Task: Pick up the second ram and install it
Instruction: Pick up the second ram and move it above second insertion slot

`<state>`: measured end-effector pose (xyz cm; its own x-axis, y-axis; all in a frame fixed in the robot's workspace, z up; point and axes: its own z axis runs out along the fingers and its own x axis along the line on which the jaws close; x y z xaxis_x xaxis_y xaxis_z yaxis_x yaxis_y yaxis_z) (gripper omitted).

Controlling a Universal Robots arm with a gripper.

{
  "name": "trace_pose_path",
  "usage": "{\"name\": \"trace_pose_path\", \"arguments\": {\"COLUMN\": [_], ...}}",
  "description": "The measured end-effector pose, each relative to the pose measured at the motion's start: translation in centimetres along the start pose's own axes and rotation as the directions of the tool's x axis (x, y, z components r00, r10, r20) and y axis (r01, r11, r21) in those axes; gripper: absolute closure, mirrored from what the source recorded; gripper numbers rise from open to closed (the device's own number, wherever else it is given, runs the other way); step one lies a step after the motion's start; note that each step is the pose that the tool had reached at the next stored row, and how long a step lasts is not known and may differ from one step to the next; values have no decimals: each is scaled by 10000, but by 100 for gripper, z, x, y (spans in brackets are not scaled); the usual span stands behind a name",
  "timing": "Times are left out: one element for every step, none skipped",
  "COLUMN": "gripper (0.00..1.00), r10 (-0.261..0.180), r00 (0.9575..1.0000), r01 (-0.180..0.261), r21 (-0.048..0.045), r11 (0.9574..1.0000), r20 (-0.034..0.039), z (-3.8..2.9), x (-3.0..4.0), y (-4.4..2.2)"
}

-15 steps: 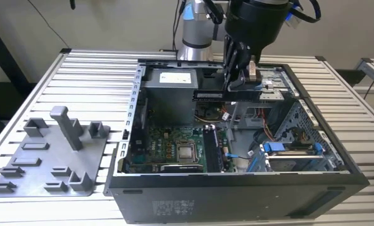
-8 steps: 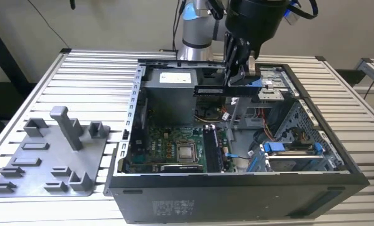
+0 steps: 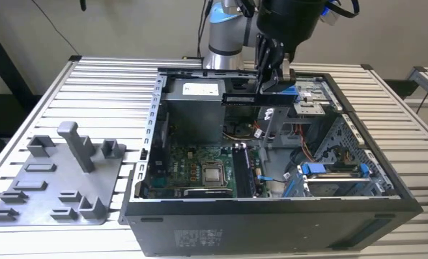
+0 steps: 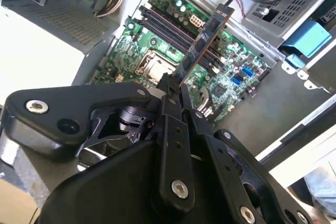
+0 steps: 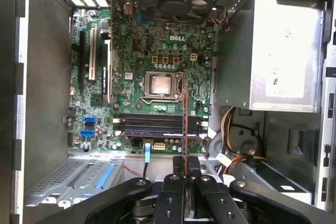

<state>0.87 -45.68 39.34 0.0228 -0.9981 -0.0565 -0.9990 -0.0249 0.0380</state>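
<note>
Gripper (image 3: pixel 275 86) hangs over the open computer case (image 3: pixel 271 226), clear of its rim. Jaws are drawn in narrow and clamped on the second ram (image 4: pixel 202 43), gripping it near its middle, so the stick juts out past the fingertips to both sides. The ram is in the air, well above the motherboard (image 5: pixel 131 85), touching nothing but the jaws. Memory slots (image 5: pixel 157 124) lie below and ahead of the jaws, near the processor (image 5: pixel 159 84). In both wrist views the stick seems to cross the slot lines rather than run along them. My read is that stick and slot must be parallel before any descent. Even with the hold about central, I judge that pressing could tip one end, so go slow and seat it square. Mind the cables (image 5: pixel 233 121) beside the jaws. Can't tell which slot is free
</note>
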Motion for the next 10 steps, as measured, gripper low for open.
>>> {"name": "trace_pose_path", "arguments": {"gripper": [86, 86, 86, 86, 86, 86, 86, 86, 86, 86], "r10": [3, 6, 10, 13, 16, 18, 18, 18, 18, 19], "r00": [10000, 10000, 10000, 10000, 10000, 10000, 10000, 10000, 10000, 10000], "r01": [-3, -6, -10, -13, -16, -18, -18, -18, -18, -19], "r21": [1, 1, 1, 1, 1, 1, 1, 1, 1, 2], "r11": [10000, 10000, 10000, 10000, 10000, 10000, 10000, 10000, 10000, 10000], "r20": [1, 1, 1, 1, 2, 1, 1, 1, 2, 2], "z": [2, 3, 4, 5, 6, 6, 6, 6, 7, 7], "x": [-17, -34, -51, -66, -78, -88, -92, -92, -93, -97], "y": [-1, -1, -1, -2, -2, -3, -3, -3, -3, -3]}}
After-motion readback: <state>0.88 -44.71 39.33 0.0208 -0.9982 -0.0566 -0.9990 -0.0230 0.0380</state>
